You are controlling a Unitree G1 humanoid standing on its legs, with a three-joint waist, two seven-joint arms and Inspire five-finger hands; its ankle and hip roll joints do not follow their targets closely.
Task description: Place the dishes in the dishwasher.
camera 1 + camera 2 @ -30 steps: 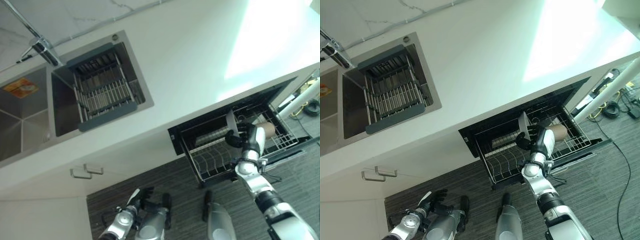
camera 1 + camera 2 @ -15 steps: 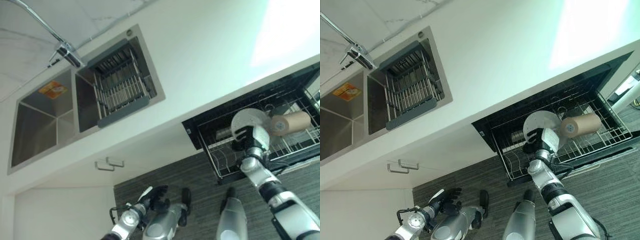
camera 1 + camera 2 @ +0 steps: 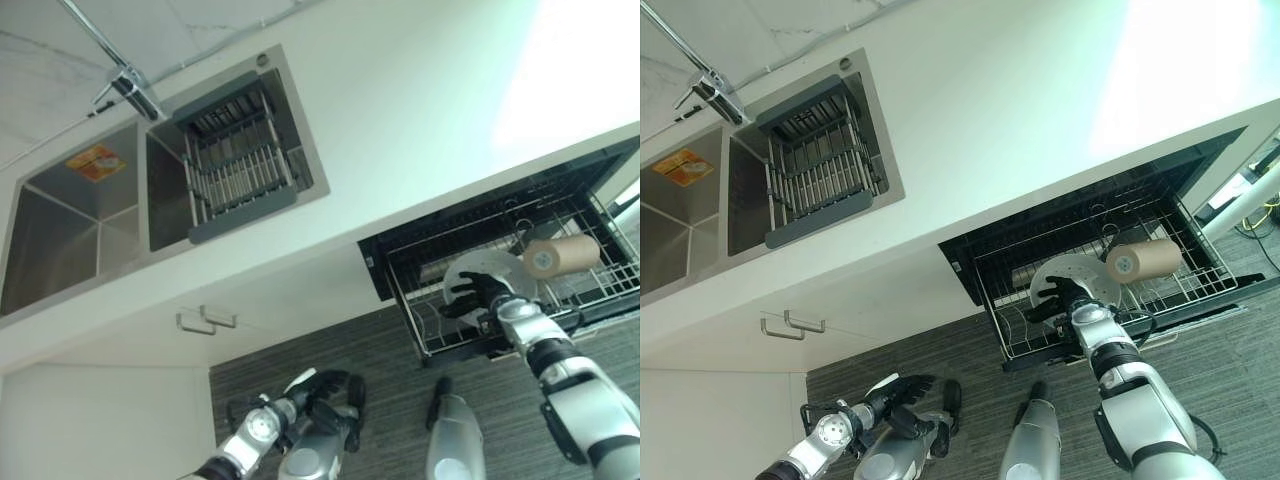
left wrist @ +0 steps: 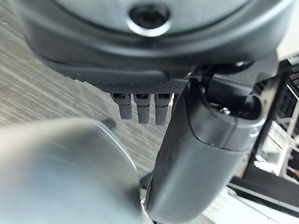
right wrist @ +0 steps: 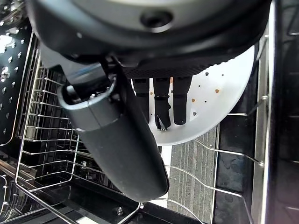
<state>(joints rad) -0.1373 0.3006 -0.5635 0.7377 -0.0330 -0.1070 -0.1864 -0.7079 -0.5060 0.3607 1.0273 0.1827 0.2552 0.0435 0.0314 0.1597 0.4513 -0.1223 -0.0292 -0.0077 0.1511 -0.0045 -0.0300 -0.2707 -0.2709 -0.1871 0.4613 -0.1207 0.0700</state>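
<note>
**One plate at the rack, not yet seated**

One round white speckled plate (image 3: 1068, 276) lies tilted over the front tines of the pulled-out black wire dishwasher rack (image 3: 1200, 262), with the dark right hand (image 3: 1072, 298) on its near face. In the right wrist view the fingers (image 5: 164, 105) reach out straight against the plate (image 5: 224, 93) and the thumb stands apart, so the hand looks to be steadying it, not pinching it. To finish well, the plate should probably be tipped upright into a gap between tines and kept clear of the tan cylindrical cup (image 3: 1143, 261) lying on its side just beside it. The left hand (image 3: 322, 388) hangs low over the floor, fingers relaxed and holding nothing.

Above the rack runs a pale countertop (image 3: 420, 110) with a steel double sink (image 3: 70, 225), a grey drying rack (image 3: 240, 165) and a chrome tap (image 3: 125, 85). Below lies grey striped flooring (image 3: 1260, 370).
</note>
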